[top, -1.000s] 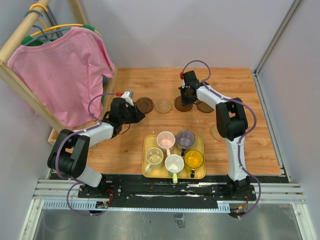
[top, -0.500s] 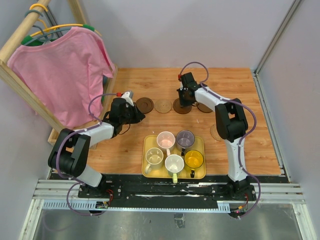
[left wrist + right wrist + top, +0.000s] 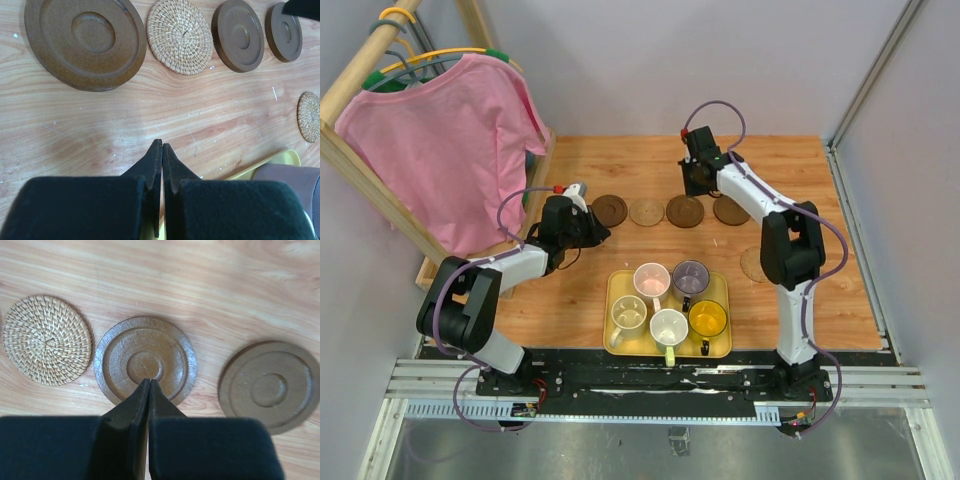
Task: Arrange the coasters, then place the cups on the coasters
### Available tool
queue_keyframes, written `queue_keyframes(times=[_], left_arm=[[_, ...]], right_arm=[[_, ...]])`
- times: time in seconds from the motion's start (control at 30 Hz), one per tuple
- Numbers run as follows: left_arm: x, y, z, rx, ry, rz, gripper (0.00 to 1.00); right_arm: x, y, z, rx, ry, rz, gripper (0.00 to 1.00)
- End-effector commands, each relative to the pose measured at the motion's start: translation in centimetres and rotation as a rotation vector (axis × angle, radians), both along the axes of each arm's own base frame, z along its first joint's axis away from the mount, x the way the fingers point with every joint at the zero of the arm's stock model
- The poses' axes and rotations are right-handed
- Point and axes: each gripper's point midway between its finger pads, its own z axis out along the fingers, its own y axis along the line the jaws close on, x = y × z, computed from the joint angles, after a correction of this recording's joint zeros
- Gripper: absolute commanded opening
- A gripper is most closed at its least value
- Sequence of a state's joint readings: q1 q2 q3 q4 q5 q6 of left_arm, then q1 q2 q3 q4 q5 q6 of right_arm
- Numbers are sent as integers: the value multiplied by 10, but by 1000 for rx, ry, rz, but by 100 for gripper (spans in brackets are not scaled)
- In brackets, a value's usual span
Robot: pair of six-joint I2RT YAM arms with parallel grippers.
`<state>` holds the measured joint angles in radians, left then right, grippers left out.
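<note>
Four coasters lie in a row on the wooden table: dark brown (image 3: 610,210), woven tan (image 3: 646,212), dark brown (image 3: 685,211) and brown (image 3: 730,211). A fifth, woven coaster (image 3: 753,264) lies apart to the right, partly behind the right arm. Several cups stand on the yellow tray (image 3: 616,283), among them pink (image 3: 651,280), grey-purple (image 3: 690,277) and translucent yellow (image 3: 707,318). My left gripper (image 3: 161,145) is shut and empty over bare wood, just in front of the leftmost coaster (image 3: 85,42). Shut and empty too, my right gripper (image 3: 149,381) hovers above the third coaster (image 3: 145,360).
A wooden clothes rack with a pink shirt (image 3: 450,130) stands at the left edge beside my left arm. The tray's corner (image 3: 260,166) and the grey-purple cup (image 3: 292,185) show close to my left fingers. Grey walls close in the back and right side.
My right gripper has risen and drawn back toward the far wall, off the third coaster it was touching. The left arm has not moved.
</note>
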<state>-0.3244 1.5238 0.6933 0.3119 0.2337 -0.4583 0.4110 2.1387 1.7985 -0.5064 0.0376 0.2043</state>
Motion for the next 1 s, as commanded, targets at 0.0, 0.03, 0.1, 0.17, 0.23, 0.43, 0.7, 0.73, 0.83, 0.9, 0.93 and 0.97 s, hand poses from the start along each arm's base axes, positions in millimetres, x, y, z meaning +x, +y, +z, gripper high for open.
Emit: queue_keyframes(times=[0.0, 0.03, 0.1, 0.17, 0.23, 0.43, 0.7, 0.73, 0.83, 0.9, 0.93, 0.97], left_arm=[[4, -7, 15, -23, -47, -17, 1], [4, -7, 17, -25, -53, -18, 1], [3, -6, 20, -27, -65, -16, 1], [3, -6, 23, -28, -75, -15, 1], [3, -5, 24, -27, -81, -12, 1], [2, -5, 25, -30, -89, -17, 1], [2, -5, 20, -23, -77, -16, 1], [1, -5, 20, -24, -76, -17, 1], [2, -5, 19, -23, -73, -18, 1], [2, -5, 19, -22, -71, -19, 1], [2, -5, 18, -22, -70, -20, 1], [2, -6, 17, -21, -67, -21, 1]], right_arm=[[3, -38, 25, -34, -36, -86, 1], [2, -48, 20, -29, -18, -111, 1], [-1, -66, 10, -14, 18, -153, 1], [-2, -82, 1, -10, 35, -185, 1], [-2, -95, -5, -18, 45, -208, 1], [5, -123, -17, -46, 61, -255, 1], [11, -136, -39, -36, 105, -278, 1], [10, -137, -42, -36, 113, -280, 1], [5, -137, -54, -38, 141, -282, 1], [2, -137, -61, -39, 158, -283, 1], [1, -136, -63, -37, 165, -283, 1], [-1, -135, -65, -34, 172, -283, 1]])
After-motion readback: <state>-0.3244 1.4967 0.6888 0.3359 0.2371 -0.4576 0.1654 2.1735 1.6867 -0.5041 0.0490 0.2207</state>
